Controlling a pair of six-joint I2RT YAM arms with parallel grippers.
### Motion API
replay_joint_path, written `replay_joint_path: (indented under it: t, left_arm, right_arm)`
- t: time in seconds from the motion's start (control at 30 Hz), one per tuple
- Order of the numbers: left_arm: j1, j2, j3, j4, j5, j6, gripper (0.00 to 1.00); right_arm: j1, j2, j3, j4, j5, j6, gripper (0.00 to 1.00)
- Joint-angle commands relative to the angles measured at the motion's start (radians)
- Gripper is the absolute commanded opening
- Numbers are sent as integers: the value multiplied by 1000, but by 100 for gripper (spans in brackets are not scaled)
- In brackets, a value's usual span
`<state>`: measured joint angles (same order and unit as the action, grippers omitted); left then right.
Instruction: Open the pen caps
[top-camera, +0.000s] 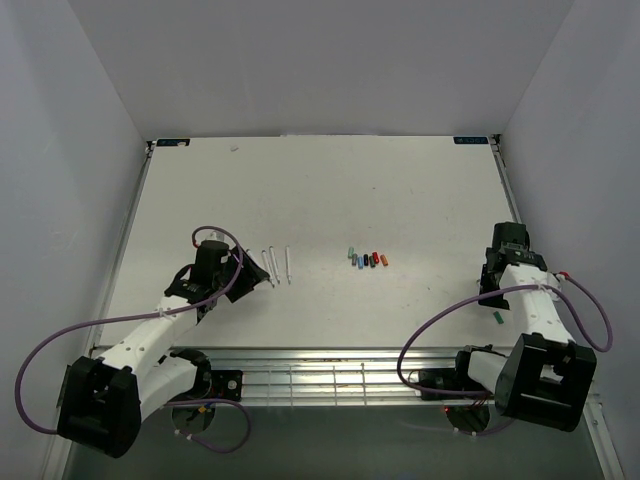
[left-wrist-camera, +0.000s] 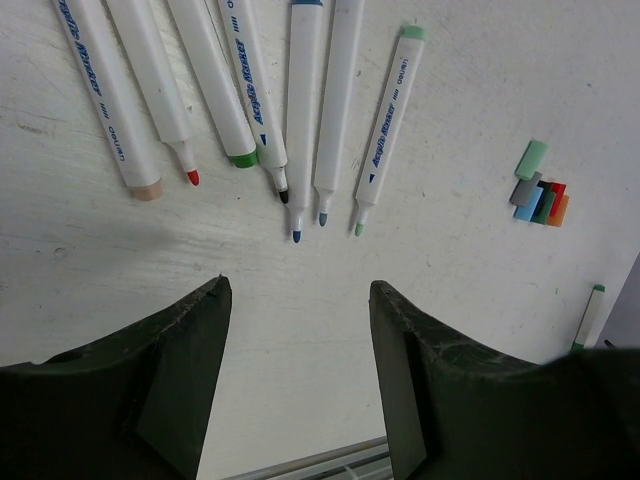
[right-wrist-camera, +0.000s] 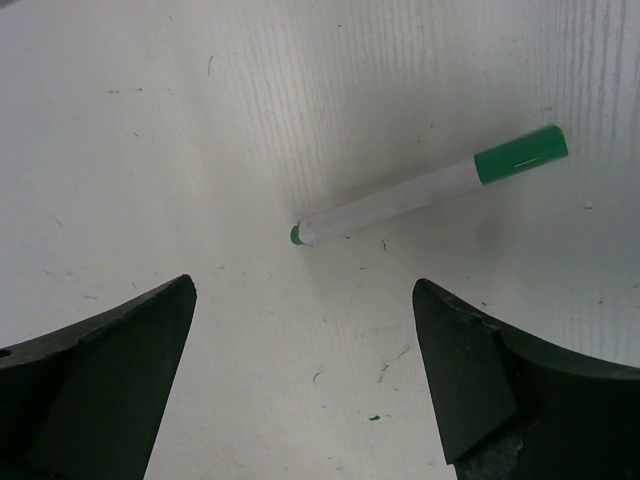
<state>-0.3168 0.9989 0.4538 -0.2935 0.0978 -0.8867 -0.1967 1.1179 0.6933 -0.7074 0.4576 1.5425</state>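
Several uncapped white marker pens (left-wrist-camera: 300, 110) lie side by side just beyond my left gripper (left-wrist-camera: 298, 290), which is open and empty above the bare table. In the top view this gripper (top-camera: 252, 270) sits right beside the pens (top-camera: 278, 264). The removed pen caps (left-wrist-camera: 540, 195) lie in a small coloured cluster to the right, seen as a short row mid-table (top-camera: 367, 261). One pen (right-wrist-camera: 390, 202) still wears its green cap (right-wrist-camera: 520, 155). It lies just ahead of my right gripper (right-wrist-camera: 305, 285), which is open, empty and not touching it. Its green cap also shows in the top view (top-camera: 497, 317).
The table's metal front rail (top-camera: 330, 365) runs along the near edge between the arm bases. The capped pen also shows far right in the left wrist view (left-wrist-camera: 590, 315). Grey walls enclose the white table (top-camera: 320, 190) on three sides.
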Motion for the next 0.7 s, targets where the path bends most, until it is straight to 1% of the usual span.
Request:
replay_joint_path:
  t: [0.0, 0.27, 0.4, 0.47, 0.67]
  left_arm:
    - [2, -19, 34, -10, 19, 23, 68]
    - [2, 17, 51, -7, 17, 35, 68]
    - [1, 47, 57, 13, 22, 41, 68]
    - [2, 67, 62, 22, 26, 40, 68]
    - [1, 101, 78, 36, 28, 43, 68]
  right_arm:
    - [-15, -9, -26, 14, 50, 82, 95]
    - [-47, 28, -46, 55, 46, 96, 100]
    - [-55, 66, -40, 78, 42, 91, 100]
    - [-63, 98, -28, 77, 32, 91, 96]
    - [-69, 200, 12, 77, -7, 87, 95]
